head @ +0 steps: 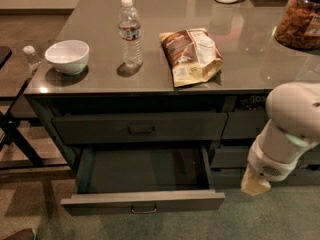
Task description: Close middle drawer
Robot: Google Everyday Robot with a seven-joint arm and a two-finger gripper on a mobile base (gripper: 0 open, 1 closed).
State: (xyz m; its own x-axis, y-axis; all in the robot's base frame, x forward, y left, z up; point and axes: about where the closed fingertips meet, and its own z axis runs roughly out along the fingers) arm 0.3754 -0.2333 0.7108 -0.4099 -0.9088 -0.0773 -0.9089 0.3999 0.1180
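Pulled out just below the closed drawer (140, 128), the middle drawer (142, 201) looks rigid, empty and light, best pushed flat on its front by the bar handle (144, 210); the tool (255, 185) hangs lower right of the closed drawer, and it is shut, though whether it is holding anything cannot be told.

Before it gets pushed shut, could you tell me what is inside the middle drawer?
In the middle drawer only a bare dark floor shows; its rear is hidden under the drawer above. The hand hangs to its right.
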